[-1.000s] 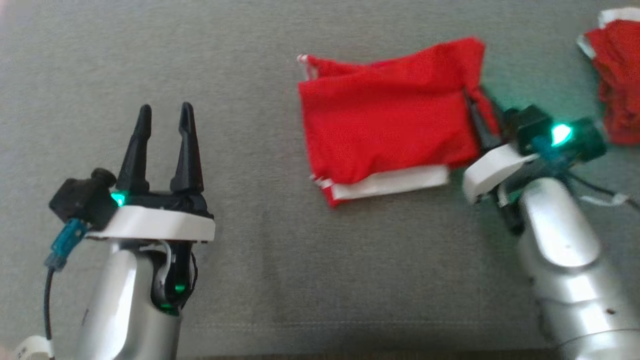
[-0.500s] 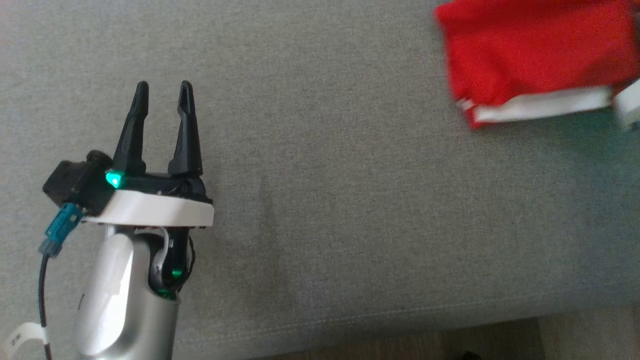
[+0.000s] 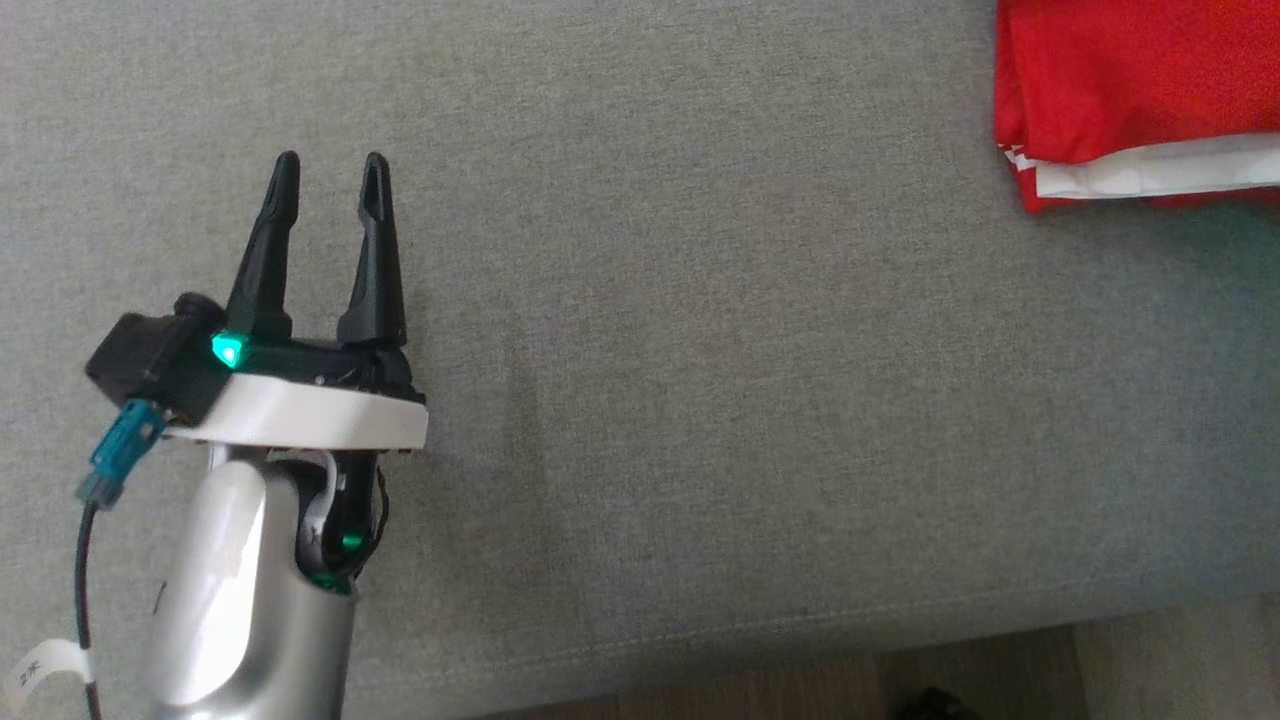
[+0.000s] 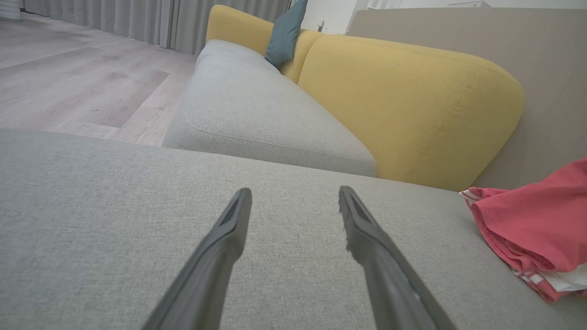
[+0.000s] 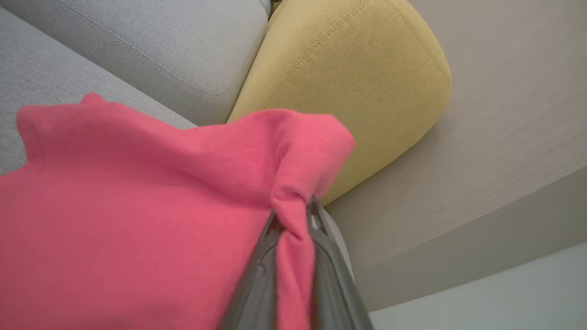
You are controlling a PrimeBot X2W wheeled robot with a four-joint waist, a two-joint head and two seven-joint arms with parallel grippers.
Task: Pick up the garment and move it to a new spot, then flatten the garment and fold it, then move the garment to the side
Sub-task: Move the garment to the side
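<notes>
The folded red garment (image 3: 1130,90) with a white band lies at the top right of the head view, cut by the frame edge. In the left wrist view the garment (image 4: 536,220) sits at the far right on the grey cushion. My right gripper (image 5: 296,215) is shut on a bunched fold of the garment (image 5: 137,220), which spreads across the right wrist view. My left gripper (image 3: 328,175) stands open over bare grey cushion at the left, far from the cloth, nothing between its fingers (image 4: 229,229).
The grey seat cushion (image 3: 700,350) stretches across the head view, its front edge and wood floor (image 3: 1000,680) at the bottom right. A yellow back cushion (image 4: 403,101) and a second grey seat (image 4: 257,110) lie beyond.
The right gripper has carried the garment to the right, so it now sits at the top right edge and the right arm has left the view. The left gripper stays open.
</notes>
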